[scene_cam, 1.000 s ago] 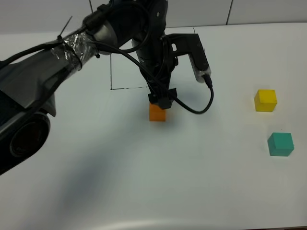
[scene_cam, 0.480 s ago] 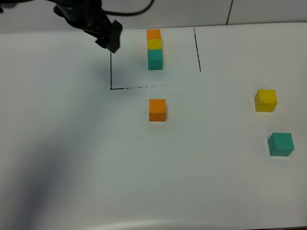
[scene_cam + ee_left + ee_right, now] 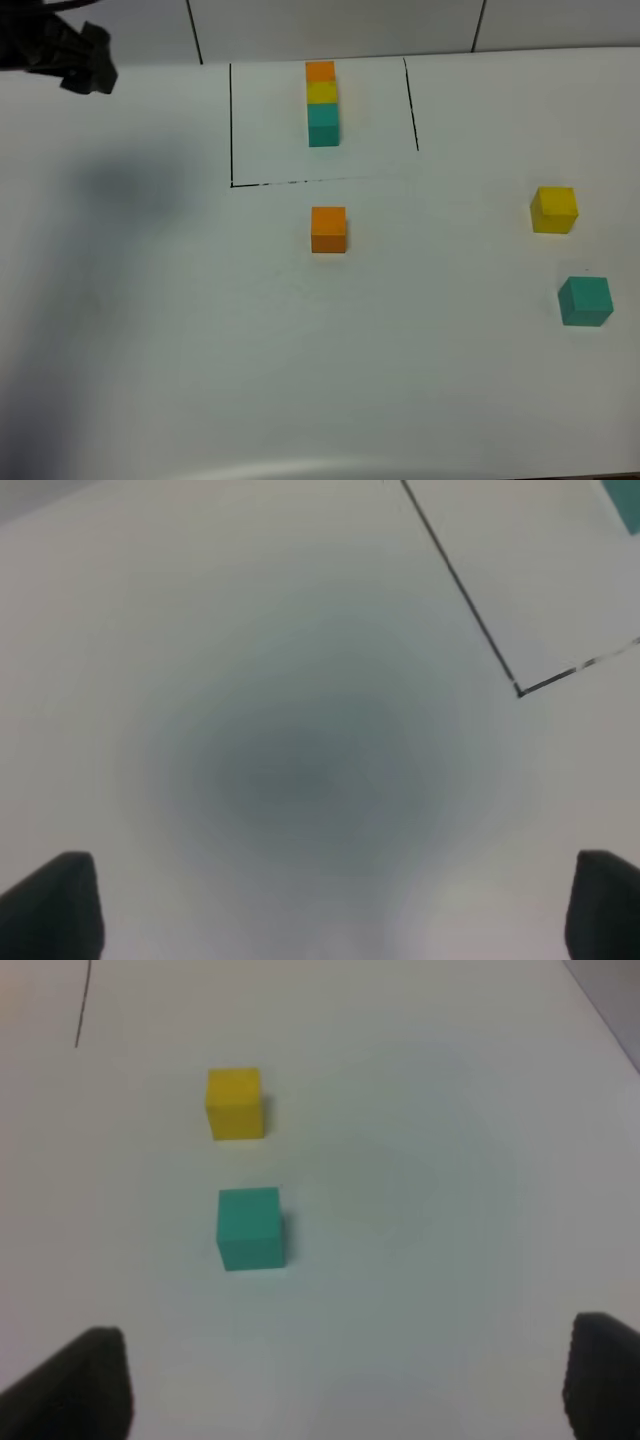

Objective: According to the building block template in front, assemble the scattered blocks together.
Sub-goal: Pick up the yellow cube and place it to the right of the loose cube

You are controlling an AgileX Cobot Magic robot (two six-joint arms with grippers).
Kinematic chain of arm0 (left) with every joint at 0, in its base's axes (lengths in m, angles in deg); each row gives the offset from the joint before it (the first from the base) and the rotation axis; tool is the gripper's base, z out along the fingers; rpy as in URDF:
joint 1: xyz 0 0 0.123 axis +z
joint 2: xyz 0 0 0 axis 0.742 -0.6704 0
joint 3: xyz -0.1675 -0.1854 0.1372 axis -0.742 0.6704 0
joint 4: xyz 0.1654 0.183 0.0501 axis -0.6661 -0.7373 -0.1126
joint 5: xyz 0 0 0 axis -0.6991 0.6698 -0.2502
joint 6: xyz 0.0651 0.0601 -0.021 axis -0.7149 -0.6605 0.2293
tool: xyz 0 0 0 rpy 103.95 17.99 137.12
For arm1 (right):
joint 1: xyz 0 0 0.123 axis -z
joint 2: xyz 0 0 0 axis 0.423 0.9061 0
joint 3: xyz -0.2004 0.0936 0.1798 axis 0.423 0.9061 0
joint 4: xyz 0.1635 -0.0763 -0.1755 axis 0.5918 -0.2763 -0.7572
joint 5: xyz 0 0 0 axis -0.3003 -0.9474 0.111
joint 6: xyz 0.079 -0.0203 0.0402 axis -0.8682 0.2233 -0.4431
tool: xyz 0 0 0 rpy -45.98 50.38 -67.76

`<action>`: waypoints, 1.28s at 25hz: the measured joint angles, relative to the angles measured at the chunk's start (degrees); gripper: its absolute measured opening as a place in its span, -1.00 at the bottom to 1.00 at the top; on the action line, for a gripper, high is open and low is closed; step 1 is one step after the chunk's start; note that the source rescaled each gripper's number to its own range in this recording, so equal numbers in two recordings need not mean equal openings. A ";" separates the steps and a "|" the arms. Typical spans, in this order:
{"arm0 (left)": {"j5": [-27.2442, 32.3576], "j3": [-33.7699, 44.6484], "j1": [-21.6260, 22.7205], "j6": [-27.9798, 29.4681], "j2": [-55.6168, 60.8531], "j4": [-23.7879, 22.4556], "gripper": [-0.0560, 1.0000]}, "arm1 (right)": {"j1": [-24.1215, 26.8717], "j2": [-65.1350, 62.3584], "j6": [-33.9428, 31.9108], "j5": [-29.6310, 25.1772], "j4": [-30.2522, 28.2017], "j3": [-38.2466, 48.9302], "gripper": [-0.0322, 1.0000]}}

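Note:
The building block template (image 3: 322,100) is a row of orange, yellow and teal cubes inside a black drawn frame at the back middle. A loose orange cube (image 3: 328,229) sits just in front of that frame. The yellow cube (image 3: 553,209) (image 3: 235,1103) and the teal cube (image 3: 585,301) (image 3: 250,1227) lie apart at the right. My left gripper (image 3: 88,62) (image 3: 325,910) hovers open at the far back left, holding nothing. In the right wrist view, my right gripper (image 3: 340,1385) is open over bare table, short of the teal cube.
The frame's black line corner (image 3: 518,690) shows in the left wrist view, with a sliver of the template's teal cube (image 3: 630,500). A white table (image 3: 200,350) carries everything. The left arm's shadow falls on its left side.
My left arm has pulled away from the orange cube to the back left corner, leaving that cube on the table and uncovering the template. The other cubes have not moved.

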 joint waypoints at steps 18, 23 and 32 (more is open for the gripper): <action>3.24 30.79 1.19 19.28 41.78 -9.85 0.89 | 0.00 0.00 0.00 0.00 0.00 0.00 0.51; 6.94 35.74 1.19 21.23 52.21 -8.10 0.89 | 0.00 0.00 0.00 0.00 0.00 0.00 0.51; 12.36 46.46 1.19 21.91 70.40 -3.70 0.85 | 0.00 0.00 0.00 0.00 0.00 0.00 0.51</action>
